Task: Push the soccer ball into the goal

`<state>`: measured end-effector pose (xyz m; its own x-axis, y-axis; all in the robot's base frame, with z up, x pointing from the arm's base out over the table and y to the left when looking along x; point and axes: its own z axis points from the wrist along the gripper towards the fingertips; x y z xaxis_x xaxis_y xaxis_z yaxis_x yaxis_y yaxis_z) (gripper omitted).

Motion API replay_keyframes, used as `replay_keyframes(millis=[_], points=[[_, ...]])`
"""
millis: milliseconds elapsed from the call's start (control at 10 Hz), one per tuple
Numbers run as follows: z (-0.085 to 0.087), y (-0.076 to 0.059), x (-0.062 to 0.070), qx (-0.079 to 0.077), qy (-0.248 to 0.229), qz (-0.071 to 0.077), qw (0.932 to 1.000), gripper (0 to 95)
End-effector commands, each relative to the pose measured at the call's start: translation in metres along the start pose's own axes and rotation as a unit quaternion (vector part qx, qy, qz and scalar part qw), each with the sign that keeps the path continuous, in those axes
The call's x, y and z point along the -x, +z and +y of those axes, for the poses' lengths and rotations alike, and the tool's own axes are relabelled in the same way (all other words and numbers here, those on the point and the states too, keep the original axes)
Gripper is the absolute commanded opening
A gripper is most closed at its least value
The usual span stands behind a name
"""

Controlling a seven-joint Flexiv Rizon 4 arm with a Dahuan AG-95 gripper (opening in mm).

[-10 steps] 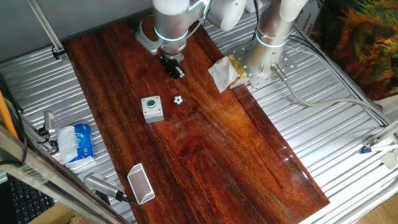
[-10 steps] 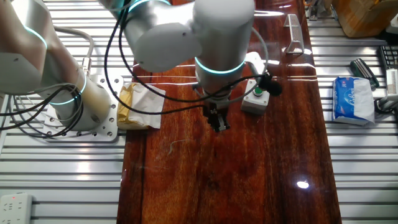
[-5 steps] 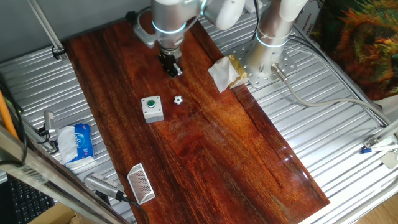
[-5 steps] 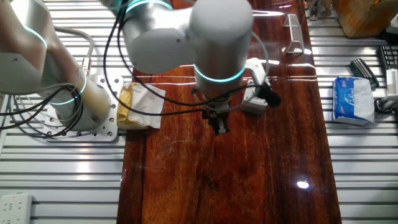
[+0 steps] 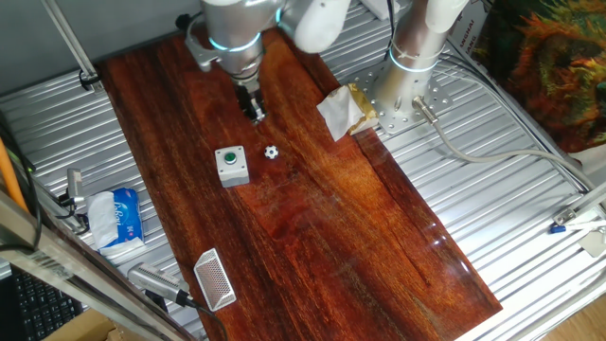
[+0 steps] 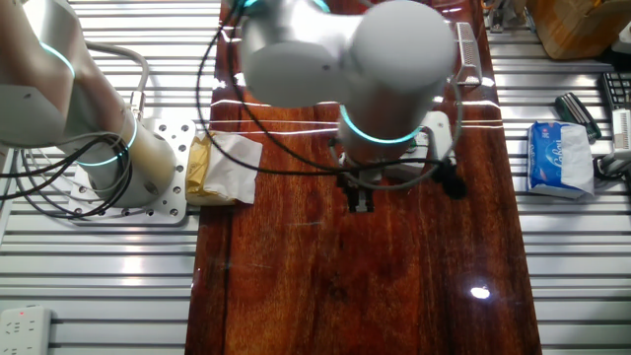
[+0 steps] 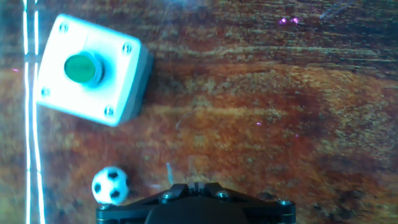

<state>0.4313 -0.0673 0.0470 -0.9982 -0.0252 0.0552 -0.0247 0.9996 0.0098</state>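
- The soccer ball (image 5: pixel 271 152) sits on the bare wooden table (image 5: pixel 322 237), just beside the grey button box (image 5: pixel 231 165) but not touching it. In the hand view the ball (image 7: pixel 110 185) shows near the bottom edge, with the box (image 7: pixel 90 70) above it.
- The goal (image 5: pixel 214 279) stands near one end of the table, well apart from the ball, its mesh face tilted. In the other fixed view only a sliver of it (image 6: pixel 464 51) shows past the arm.
- The gripper (image 5: pixel 254 110) hangs over the wood near the ball, on the side away from the goal, and is not touching it. Its fingertips look drawn close together in both fixed views, but the hand view shows only the dark body at the bottom edge, so I cannot tell for sure whether the jaws are open or closed.
- Handling, as a judgement: the ball looks tiny, light, hard and smooth, and the polished wood offers little grip, so even a slight touch should set it rolling freely.
- No grasp is called for. Contact probably belongs low and square on the side facing away from the goal, behind the ball's centre.
- An off-centre nudge would likely send it sideways into the button box or off the line to the net.
- A crumpled paper bag (image 5: pixel 345 111) lies at the table edge, clear of the path.
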Motion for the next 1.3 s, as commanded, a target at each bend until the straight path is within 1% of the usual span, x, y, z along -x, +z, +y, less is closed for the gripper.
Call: replay_keyframes(millis=[100, 400, 500, 600, 800, 900, 1000, 1100, 1200, 1300], points=[[0.004, 0.003, 0.004, -0.002, 0.007, -0.004, 1.0000, 0.0], [0.010, 0.007, 0.008, 0.000, 0.019, -0.004, 0.9998, 0.0], [0.014, 0.010, 0.010, 0.003, 0.031, -0.004, 0.9995, 0.0], [0.017, 0.013, 0.012, 0.003, 0.036, -0.004, 0.9993, 0.0], [0.019, 0.019, 0.012, 0.006, 0.040, -0.003, 0.9992, 0.0], [0.019, 0.024, 0.008, 0.012, 0.042, -0.003, 0.9991, 0.0], [0.019, 0.026, 0.006, 0.013, 0.041, -0.004, 0.9991, 0.0], [0.021, 0.030, 0.005, 0.021, 0.048, -0.002, 0.9986, 0.0], [0.026, 0.031, 0.006, 0.029, 0.061, -0.001, 0.9977, 0.0], [0.033, 0.032, 0.009, 0.030, 0.070, -0.001, 0.9971, 0.0]])
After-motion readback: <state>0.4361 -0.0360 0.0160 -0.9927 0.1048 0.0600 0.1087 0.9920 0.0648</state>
